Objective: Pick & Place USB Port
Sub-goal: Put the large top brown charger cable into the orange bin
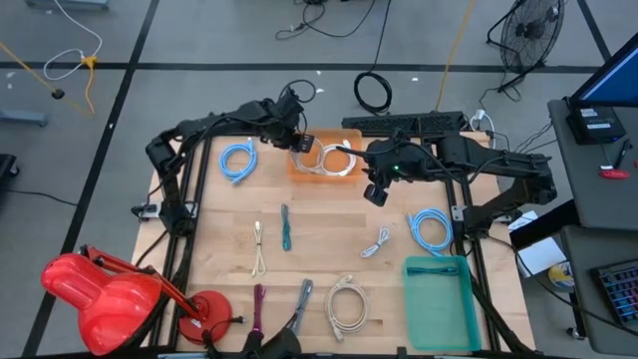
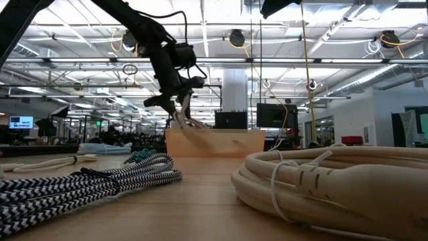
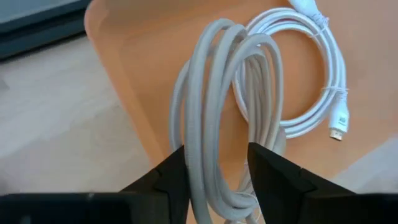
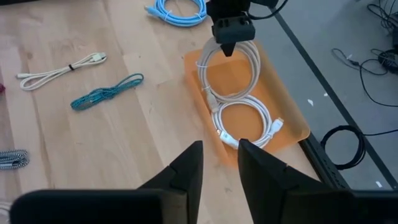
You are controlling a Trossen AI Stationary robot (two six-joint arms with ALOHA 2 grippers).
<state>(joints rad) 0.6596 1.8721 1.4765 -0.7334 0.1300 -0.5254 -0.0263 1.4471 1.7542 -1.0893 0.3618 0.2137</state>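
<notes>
High view: I have the left gripper (image 1: 302, 143) over the orange tray (image 1: 296, 167), the drop spot.
Left wrist: grey cable coil (image 3: 211, 124) hangs between parted fingers, apparently mid-release, beside a white cable (image 3: 311, 81).
Right wrist: right gripper (image 4: 220, 163) waits, narrowly parted, empty.

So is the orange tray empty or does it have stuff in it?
Not empty. The orange tray holds a white cable and a grey cable.

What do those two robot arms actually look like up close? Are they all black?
Mostly, yes. Both are dark, jointed arms of slim black links, with black cables running along them. The left gripper and right gripper each end in two flat, wedge-shaped black jaws. A small green light glows on the right arm.
</notes>
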